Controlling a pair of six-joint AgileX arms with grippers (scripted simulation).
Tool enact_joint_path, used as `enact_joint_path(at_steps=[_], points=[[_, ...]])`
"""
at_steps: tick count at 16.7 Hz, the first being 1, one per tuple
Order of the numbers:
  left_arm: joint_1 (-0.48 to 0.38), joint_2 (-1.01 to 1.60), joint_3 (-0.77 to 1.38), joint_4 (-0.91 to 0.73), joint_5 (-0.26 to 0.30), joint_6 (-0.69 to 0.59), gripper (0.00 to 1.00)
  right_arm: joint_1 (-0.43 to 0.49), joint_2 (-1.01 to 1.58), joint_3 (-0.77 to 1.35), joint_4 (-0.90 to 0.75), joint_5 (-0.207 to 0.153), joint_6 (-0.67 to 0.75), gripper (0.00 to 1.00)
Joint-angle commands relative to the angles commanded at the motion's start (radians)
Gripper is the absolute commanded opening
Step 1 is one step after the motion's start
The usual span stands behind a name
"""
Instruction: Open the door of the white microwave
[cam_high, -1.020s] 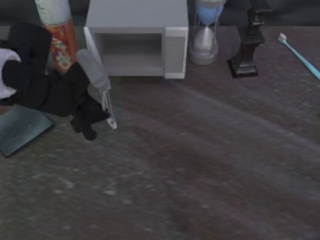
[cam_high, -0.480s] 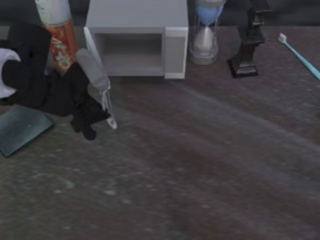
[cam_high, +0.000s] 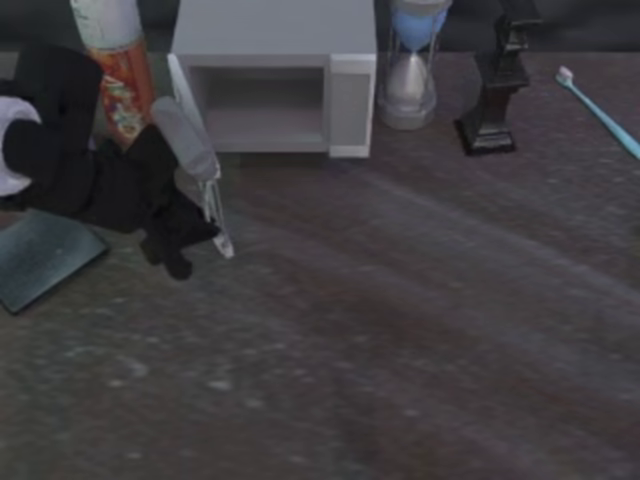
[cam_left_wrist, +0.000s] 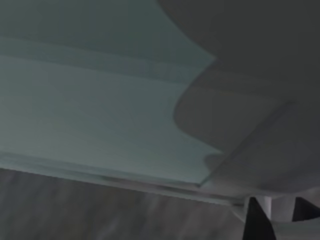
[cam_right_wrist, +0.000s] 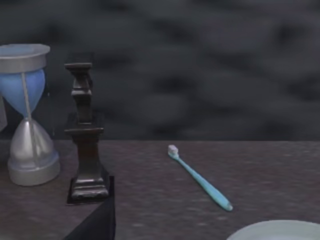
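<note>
With the door (cam_high: 190, 145) swung wide at upper left of the white microwave (cam_high: 272, 75), treat it as rigid and hinged; the left gripper (cam_high: 200, 232) clasps its handle bar (cam_high: 217, 215).

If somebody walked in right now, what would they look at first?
Probably the white microwave at the back of the table, left of middle, with the door swung wide open so you see its hollow inside. Next, the black left gripper at the door's outer edge by the handle. Beside the microwave's right side stands a blue hourglass, then a dark statuette.
</note>
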Motion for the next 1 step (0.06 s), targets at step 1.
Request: enact_joint_path(at_steps=[1], points=[[0.0,0.0,0.0,0.0,0.0,0.0,0.0,0.0,0.0,0.0,0.0,0.0,0.0,1.0]])
